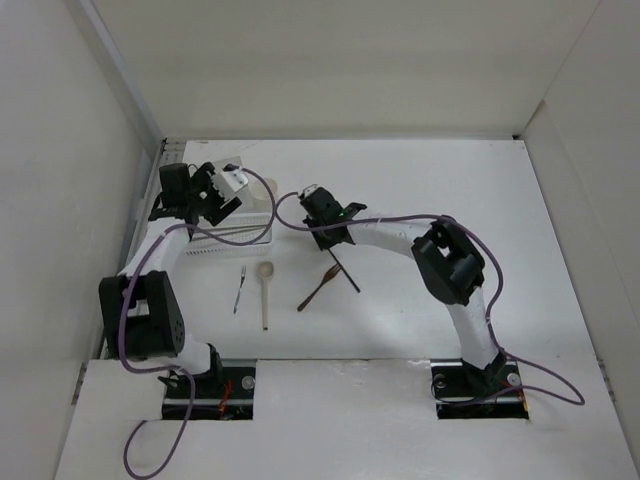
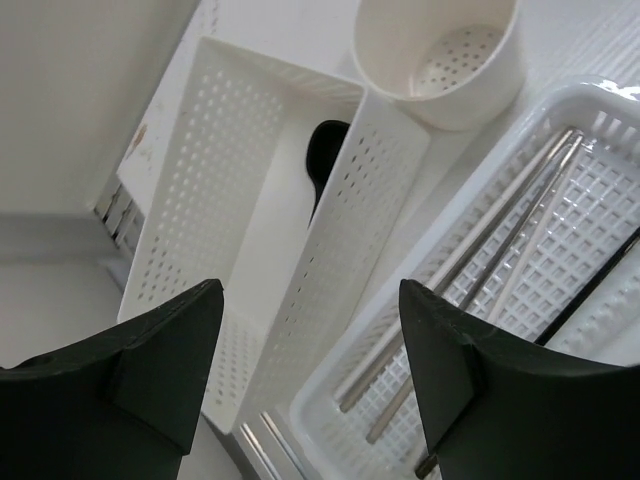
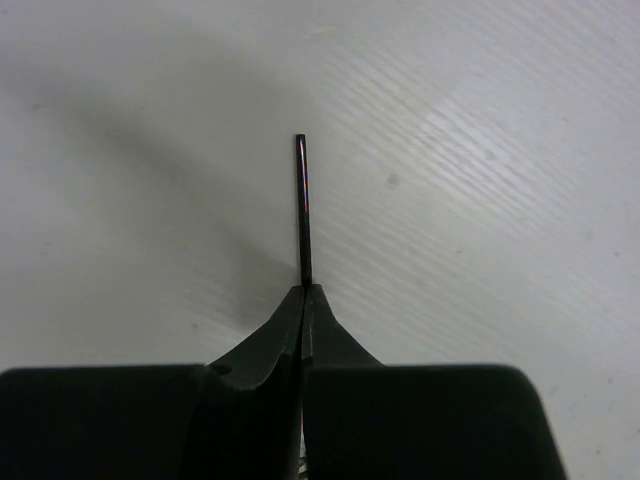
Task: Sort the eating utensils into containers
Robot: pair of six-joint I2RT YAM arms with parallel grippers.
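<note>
From above, the left claw [image 1: 210,200] hangs over the white containers. The right claw [image 1: 325,225] grips a dark chopstick [image 1: 347,275] slanting to the tabletop [image 1: 450,180], beside the brown fork [image 1: 318,288], pale spoon [image 1: 265,290] and metal fork [image 1: 240,288].

The left wrist view shows the left claw [image 2: 310,370] spread above the box [image 2: 200,200], which holds a dark spoon [image 2: 325,160]. The cup [image 2: 440,55] stands beyond, and chopsticks [image 2: 500,240] lie in the tray [image 2: 600,110].

The right wrist view shows the right claw [image 3: 303,300] pinching that chopstick [image 3: 303,210].
</note>
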